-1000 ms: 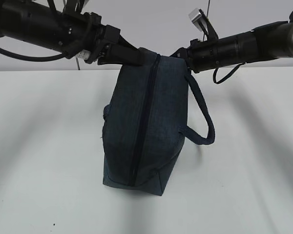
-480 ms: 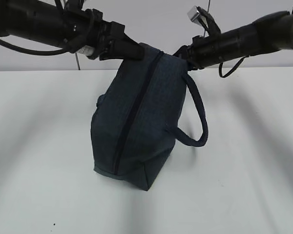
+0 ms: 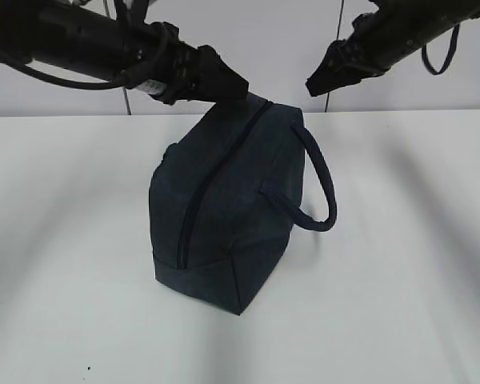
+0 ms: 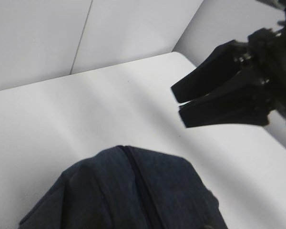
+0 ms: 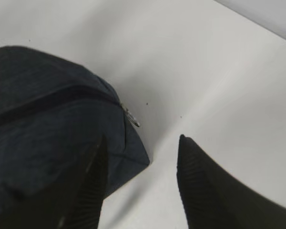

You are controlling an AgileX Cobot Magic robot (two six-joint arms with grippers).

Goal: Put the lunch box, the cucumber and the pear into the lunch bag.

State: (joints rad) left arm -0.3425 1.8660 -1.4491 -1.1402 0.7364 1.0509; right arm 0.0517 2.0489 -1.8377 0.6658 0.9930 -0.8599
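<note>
Lunch bag stands on the white table, zipper closed along its top, padded handle looping out on its right side. Left gripper sits just above the bag's far top edge, fingers parted, gripping nothing. Right gripper is up and clear of the bag, fingers spread, empty; silver zipper pull shows at the bag's end.

Navy lunch bag stands zipped shut on table.

Black cabled arms, ribbed dark fingers
</note>
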